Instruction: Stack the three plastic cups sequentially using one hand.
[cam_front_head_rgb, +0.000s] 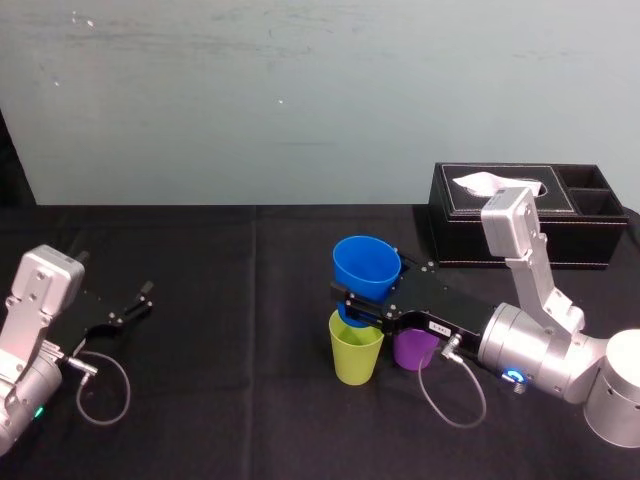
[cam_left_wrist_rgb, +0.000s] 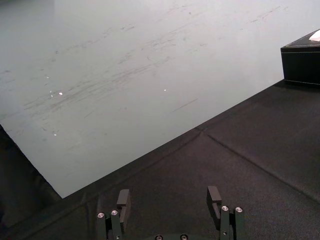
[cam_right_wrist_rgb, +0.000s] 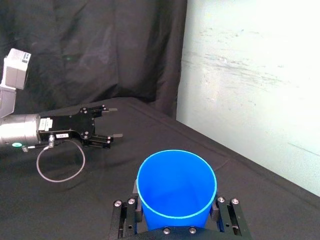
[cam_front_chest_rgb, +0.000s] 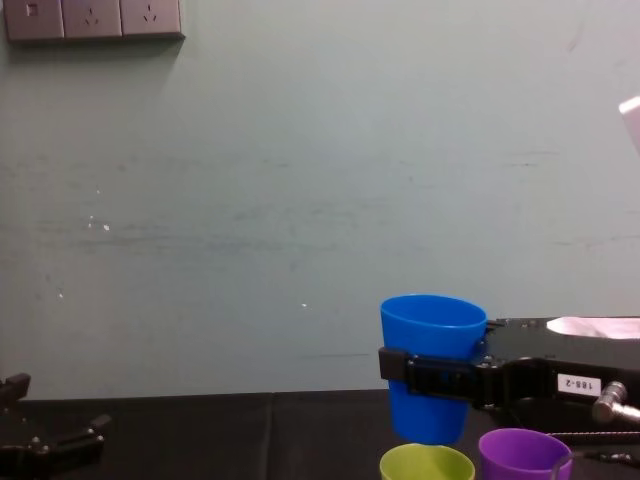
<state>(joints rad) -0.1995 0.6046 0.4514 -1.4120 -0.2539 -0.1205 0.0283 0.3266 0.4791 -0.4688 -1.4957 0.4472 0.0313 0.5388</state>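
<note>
My right gripper (cam_front_head_rgb: 368, 298) is shut on the blue cup (cam_front_head_rgb: 366, 268), one finger on each side of it, and holds it upright in the air. The cup's open mouth fills the lower middle of the right wrist view, blue cup (cam_right_wrist_rgb: 176, 185). Straight below it the yellow-green cup (cam_front_head_rgb: 356, 350) stands on the black cloth; from the chest view the blue cup's bottom overlaps the yellow-green cup's rim. The purple cup (cam_front_head_rgb: 413, 348) stands just right of the yellow-green one, partly under the gripper body. My left gripper (cam_front_head_rgb: 135, 305) rests open at the far left.
A black tissue box (cam_front_head_rgb: 520, 215) stands at the back right by the wall. A grey cable (cam_front_head_rgb: 455, 395) loops from the right wrist onto the cloth. The black-clothed table (cam_front_head_rgb: 240, 330) is bare between the two arms. The pale wall rises right behind the table.
</note>
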